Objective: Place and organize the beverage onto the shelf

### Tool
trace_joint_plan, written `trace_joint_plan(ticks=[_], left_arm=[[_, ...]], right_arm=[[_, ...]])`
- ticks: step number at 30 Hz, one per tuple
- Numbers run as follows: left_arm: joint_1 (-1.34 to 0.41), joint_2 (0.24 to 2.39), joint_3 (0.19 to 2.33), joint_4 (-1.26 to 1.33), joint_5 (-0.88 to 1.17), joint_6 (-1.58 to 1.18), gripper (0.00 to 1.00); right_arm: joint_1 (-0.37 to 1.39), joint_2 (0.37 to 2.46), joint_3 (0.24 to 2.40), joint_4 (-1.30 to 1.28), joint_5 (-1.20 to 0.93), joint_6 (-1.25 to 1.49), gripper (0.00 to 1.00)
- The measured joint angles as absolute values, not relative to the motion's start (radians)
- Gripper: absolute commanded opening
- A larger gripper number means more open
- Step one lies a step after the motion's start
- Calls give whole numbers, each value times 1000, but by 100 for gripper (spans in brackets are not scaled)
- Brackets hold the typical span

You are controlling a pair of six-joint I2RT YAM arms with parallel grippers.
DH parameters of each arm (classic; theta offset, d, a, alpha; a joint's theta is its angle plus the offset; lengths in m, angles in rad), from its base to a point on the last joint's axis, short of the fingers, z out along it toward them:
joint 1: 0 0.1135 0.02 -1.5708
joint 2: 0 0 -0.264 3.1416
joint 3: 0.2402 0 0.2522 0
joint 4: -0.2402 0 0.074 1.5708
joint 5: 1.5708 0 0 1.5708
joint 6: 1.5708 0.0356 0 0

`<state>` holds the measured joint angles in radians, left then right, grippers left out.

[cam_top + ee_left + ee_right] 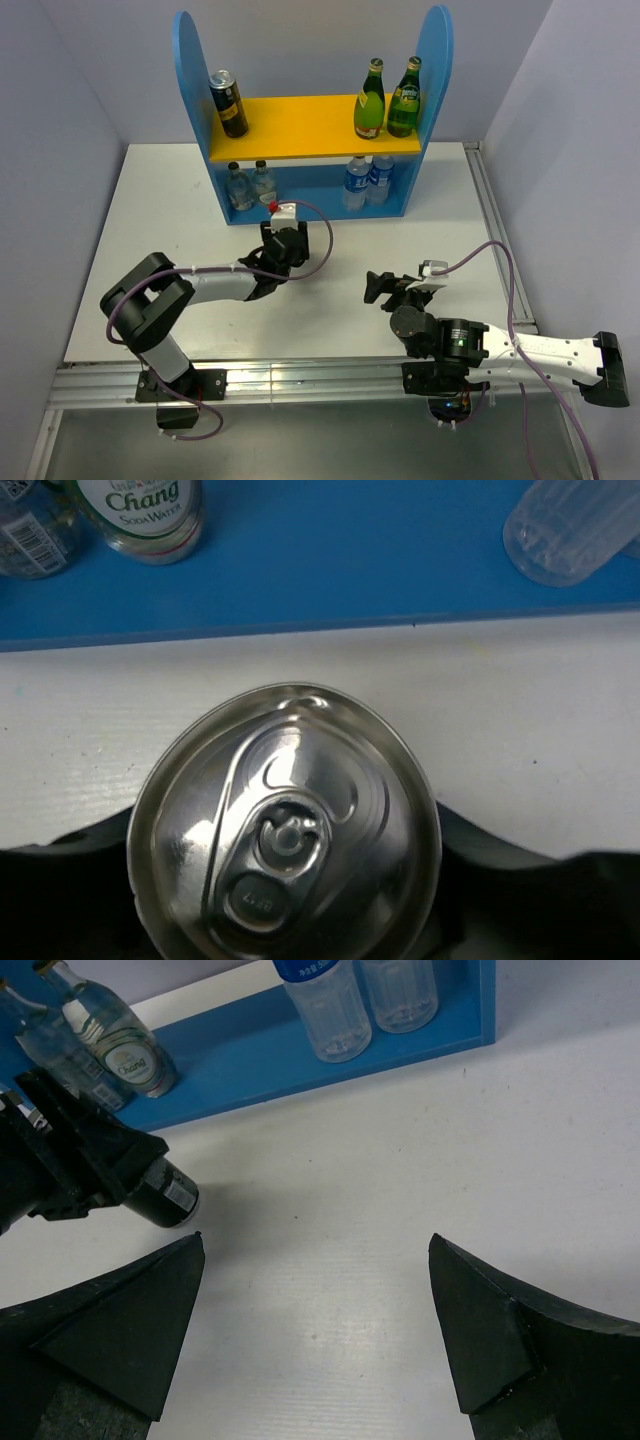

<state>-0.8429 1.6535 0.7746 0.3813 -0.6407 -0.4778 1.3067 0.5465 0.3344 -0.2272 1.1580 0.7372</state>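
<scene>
Filling the corner between plain pale lavender-grey walls, a white matte tabletop (170, 200) runs back from a silver metal rail (320, 378) at its near edge, where both arms are mounted. At the far side of the table stands the two-tier shelf (186, 60), with tall blue round-topped side panels, a yellow upper board and a blue base. The drinks number eight. On the yellow board there are three: one dark can with a gold band (228, 103) at the left end and two green glass bottles (369, 100) (404, 98) side by side at the right end. On the blue base there are four: two small clear bottles with white-and-green Chang labels (237, 187) (263, 182) on the left, and two clear plastic water bottles with blue labels (356, 183) (379, 178) on the right. The second dark can (285, 830), its silver pull-tab top facing the wrist camera, sits pinched in the left gripper (284, 240), low over the table just in front of the base. The right gripper (315, 1330) hovers near the middle of the table, its black fingers (120, 1330) spread wide around nothing.
</scene>
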Motion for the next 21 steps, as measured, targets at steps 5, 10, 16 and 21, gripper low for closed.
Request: trace_joint_plan(ticks=[5,10,16,21], left_arm=[[-844,1645,805,310,-649,-464,0],[-852,1568,900,84,-661,-447,0],[-846,1543,1290,-151,-670,-370,0],[-807,1552,1616,-208,-653,-292,0]], right_arm=[[1307,546,334,-226,1158,737,100],[1307,547,334,-224,1158,733,100],[1307,555,334,-223,1158,730,100],[1307,556,334,-224,1158,730,100]])
